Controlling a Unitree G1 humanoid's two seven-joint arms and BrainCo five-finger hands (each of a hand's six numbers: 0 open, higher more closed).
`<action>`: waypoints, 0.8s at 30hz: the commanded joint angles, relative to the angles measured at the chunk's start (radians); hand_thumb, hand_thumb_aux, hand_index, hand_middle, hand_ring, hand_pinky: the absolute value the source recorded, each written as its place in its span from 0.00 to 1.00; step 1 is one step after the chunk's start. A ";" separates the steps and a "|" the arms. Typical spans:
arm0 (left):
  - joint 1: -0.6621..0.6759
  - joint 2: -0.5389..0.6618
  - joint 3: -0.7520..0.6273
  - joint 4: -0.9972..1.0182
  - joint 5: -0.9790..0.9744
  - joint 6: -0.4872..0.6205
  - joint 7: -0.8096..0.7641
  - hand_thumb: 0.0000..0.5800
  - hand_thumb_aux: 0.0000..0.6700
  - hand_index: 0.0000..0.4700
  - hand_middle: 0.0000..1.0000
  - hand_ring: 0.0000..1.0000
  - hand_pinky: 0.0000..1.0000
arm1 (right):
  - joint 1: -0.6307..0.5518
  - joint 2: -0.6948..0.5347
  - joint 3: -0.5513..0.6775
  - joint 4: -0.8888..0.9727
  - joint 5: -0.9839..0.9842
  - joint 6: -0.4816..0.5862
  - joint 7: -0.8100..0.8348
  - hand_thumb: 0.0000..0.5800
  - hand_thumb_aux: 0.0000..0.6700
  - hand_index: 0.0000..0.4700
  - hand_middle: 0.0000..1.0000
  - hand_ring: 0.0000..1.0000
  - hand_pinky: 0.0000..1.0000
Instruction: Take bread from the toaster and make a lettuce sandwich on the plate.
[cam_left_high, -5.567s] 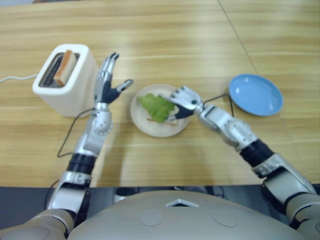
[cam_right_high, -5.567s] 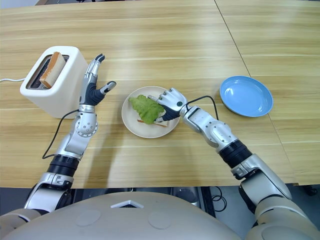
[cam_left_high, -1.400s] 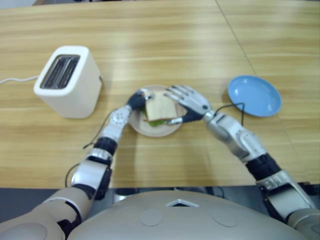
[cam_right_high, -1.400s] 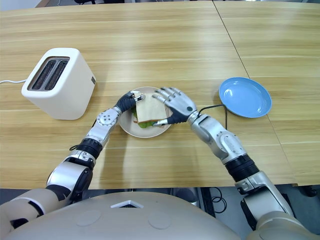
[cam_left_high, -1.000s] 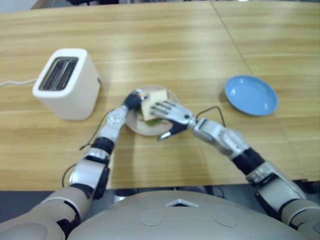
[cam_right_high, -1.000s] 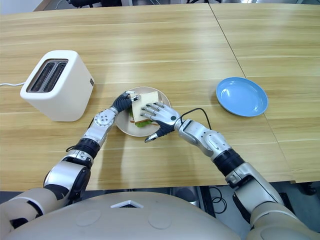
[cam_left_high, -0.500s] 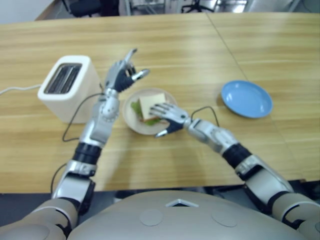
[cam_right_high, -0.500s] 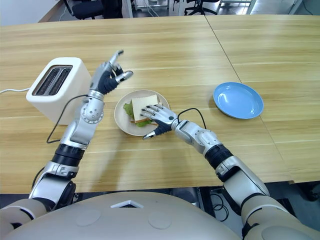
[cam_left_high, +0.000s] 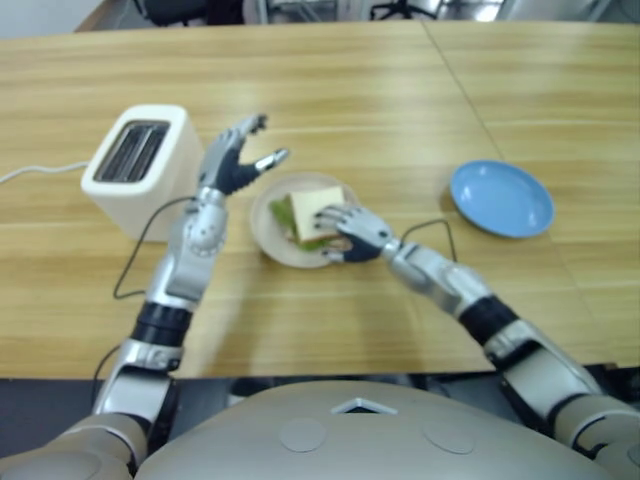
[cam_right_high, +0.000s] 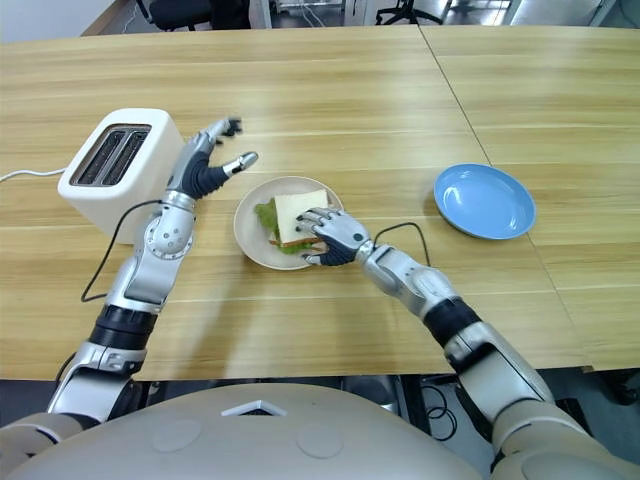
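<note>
Since half a second before, the right hand (cam_right_high: 336, 240) had curled from flat over the edge of the sandwich (cam_right_high: 290, 217) on the plate (cam_right_high: 249, 240). The left hand (cam_right_high: 205, 165), released and spread, had dipped, the toaster (cam_right_high: 113, 168) just left of it. A blue plate (cam_right_high: 484, 202) lay well right of the right hand on the wooden worktop (cam_right_high: 350, 100), with office chairs (cam_right_high: 180, 12) beyond.

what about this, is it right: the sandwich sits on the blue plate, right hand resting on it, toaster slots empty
No: the right eye view shows the sandwich on the beige plate, not the blue plate. The right hand rests on it and the toaster slots are empty.
</note>
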 joint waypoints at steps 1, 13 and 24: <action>0.047 0.055 0.063 -0.053 -0.125 -0.041 -0.100 1.00 1.00 0.98 1.00 1.00 1.00 | 0.076 -0.050 -0.206 -0.265 0.159 -0.030 -0.032 1.00 1.00 0.98 1.00 1.00 1.00; 0.305 0.305 0.099 -0.235 -0.314 -0.079 -0.474 1.00 1.00 0.98 1.00 1.00 1.00 | 0.368 -0.167 -0.443 -0.527 0.413 0.116 0.331 1.00 1.00 0.98 1.00 1.00 1.00; 0.373 0.379 -0.121 -0.099 -0.211 0.005 -0.674 1.00 1.00 0.98 1.00 1.00 1.00 | 0.542 -0.263 -0.263 -0.612 0.623 0.202 0.811 1.00 1.00 0.98 1.00 1.00 1.00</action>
